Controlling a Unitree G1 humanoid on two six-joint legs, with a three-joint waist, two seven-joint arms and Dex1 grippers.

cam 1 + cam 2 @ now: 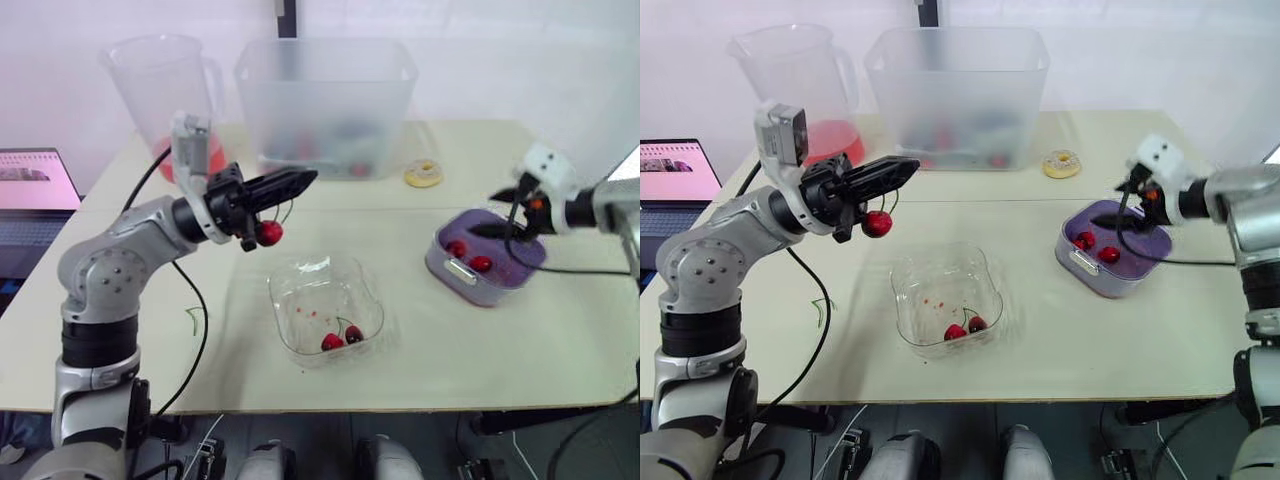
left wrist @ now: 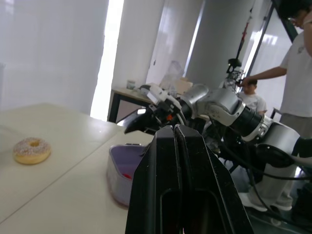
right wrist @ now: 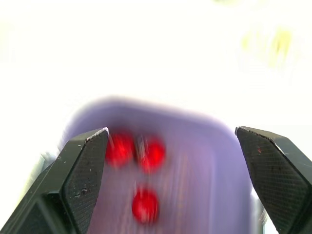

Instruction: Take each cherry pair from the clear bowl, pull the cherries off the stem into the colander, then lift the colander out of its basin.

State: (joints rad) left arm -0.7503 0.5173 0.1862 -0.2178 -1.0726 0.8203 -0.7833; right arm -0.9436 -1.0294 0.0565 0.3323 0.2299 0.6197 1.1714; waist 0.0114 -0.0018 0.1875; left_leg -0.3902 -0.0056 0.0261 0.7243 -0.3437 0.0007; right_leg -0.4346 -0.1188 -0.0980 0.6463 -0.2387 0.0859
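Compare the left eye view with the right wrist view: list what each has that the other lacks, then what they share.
Left eye view, not the wrist view: the left gripper holding a cherry by its stem, the clear bowl with a cherry pair, a donut, a pitcher, a tub, a laptop.
Right wrist view, not the eye view: three cherries in the colander, where the eye view shows two.
Shared: the purple colander and the open right gripper above it.

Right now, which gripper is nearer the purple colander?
Right. The right gripper hangs open just over the colander. The left gripper is far across the table, past the clear bowl, shut on the stem of a dangling cherry.
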